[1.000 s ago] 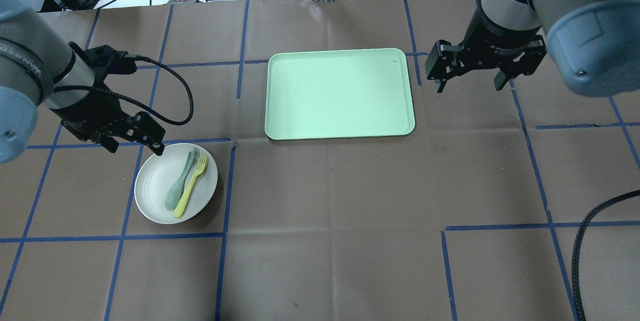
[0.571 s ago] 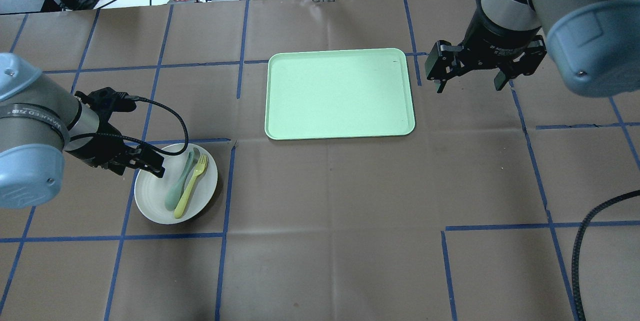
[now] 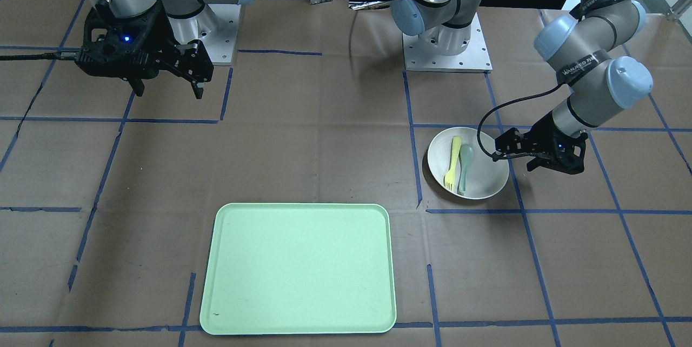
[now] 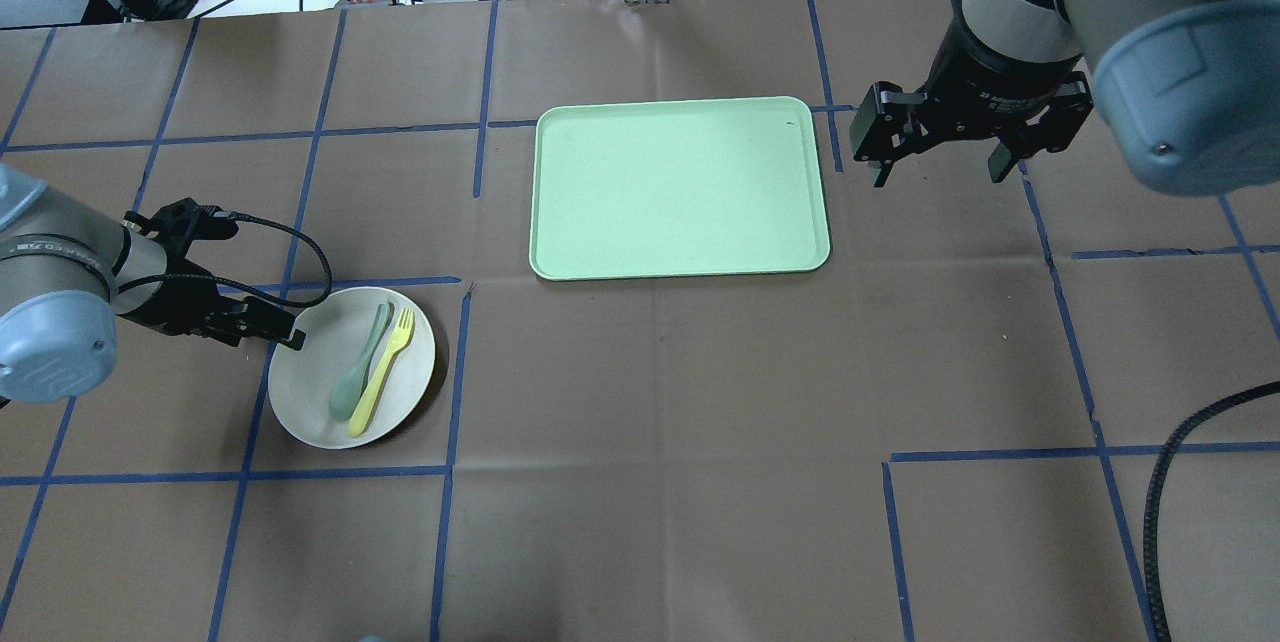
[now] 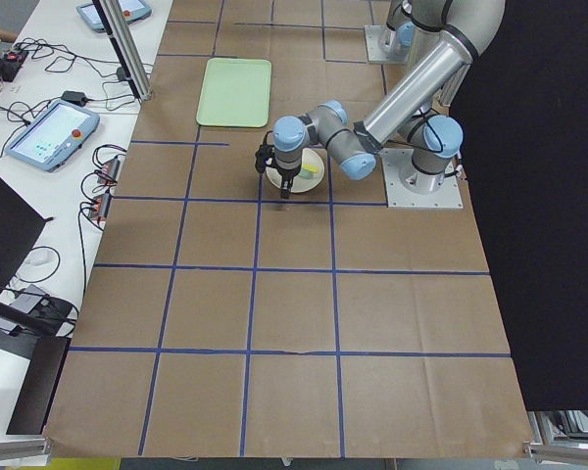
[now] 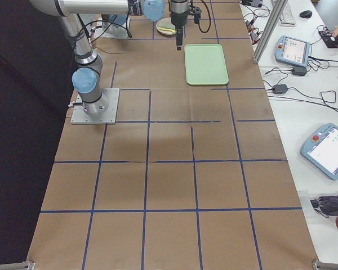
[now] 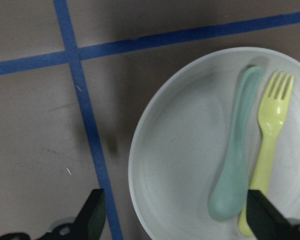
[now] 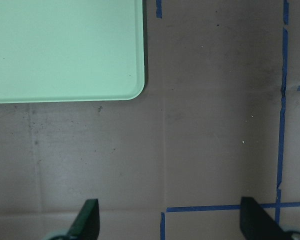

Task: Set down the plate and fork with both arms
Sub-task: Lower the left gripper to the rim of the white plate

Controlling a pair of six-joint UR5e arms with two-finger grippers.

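The off-white plate (image 4: 305, 397) sits at the table's left and holds the pale-yellow fork (image 4: 383, 372) beside a grey-green spoon (image 4: 357, 372). My left gripper (image 4: 265, 332) is open and low at the plate's left rim. In the left wrist view its fingers (image 7: 94, 220) straddle that rim of the plate (image 7: 175, 165), one outside above the table, one over the fork (image 7: 270, 145). My right gripper (image 4: 940, 172) is open and empty, held above the table just right of the tray. The plate (image 3: 486, 179) and left gripper (image 3: 513, 160) also show in the front view.
A rectangular light-green tray (image 4: 680, 187) lies at the table's middle back, with nothing on it; its corner shows in the right wrist view (image 8: 65, 50). Blue tape lines cross the brown table cover. Cables and boxes lie beyond the far edge.
My left arm has come down and drawn back to the left, bringing its open gripper low to the plate's left rim. The right arm, plate, fork and spoon have not moved.
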